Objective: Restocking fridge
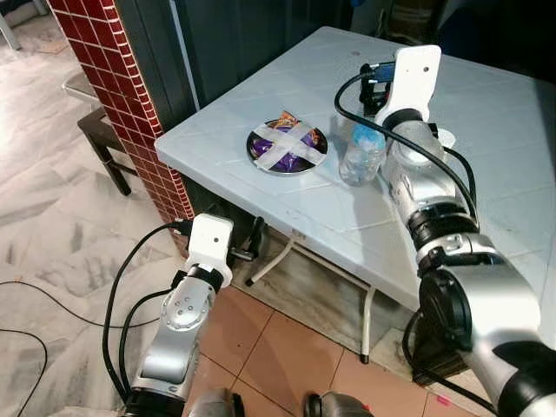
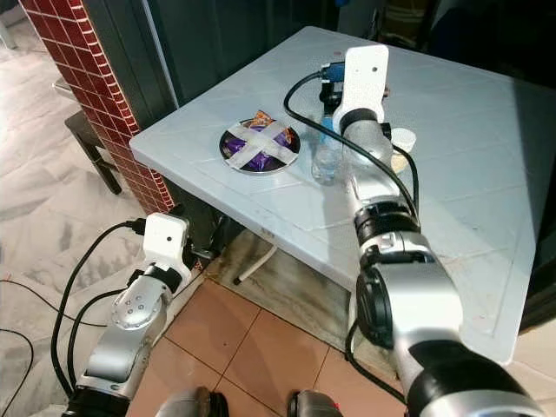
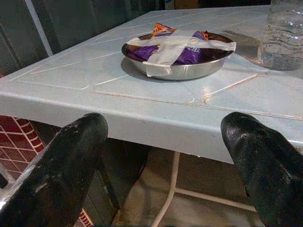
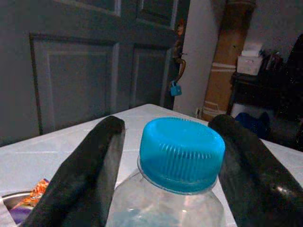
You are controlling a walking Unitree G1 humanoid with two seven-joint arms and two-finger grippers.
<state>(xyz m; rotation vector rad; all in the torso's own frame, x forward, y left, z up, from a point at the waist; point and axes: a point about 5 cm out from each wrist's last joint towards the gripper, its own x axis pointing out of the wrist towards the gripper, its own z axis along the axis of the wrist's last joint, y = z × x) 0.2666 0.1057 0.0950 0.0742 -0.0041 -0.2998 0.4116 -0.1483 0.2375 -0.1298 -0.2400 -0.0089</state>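
The right gripper [image 4: 165,175] straddled a clear bottle [image 1: 361,155] (blue cap, fingers spread, not gripping) beside a taped steel bowl [image 1: 287,147] of purple packets; the left gripper [image 3: 165,161] hung open at the table's near edge.

Between the right gripper's [image 4: 170,165] matt black fingers [image 4: 80,179] stood a clear plastic bottle [image 1: 360,156] with a ribbed, glossy blue cap [image 4: 181,153]. Beyond it, a shiny metal bowl [image 3: 177,66] held glossy purple wrappers under pale tape. The table [image 1: 261,191] looked like smooth, pale moulded plastic.

Home: plastic table [image 1: 486,130], panelled door [image 4: 85,66], tiled floor [image 1: 52,226].
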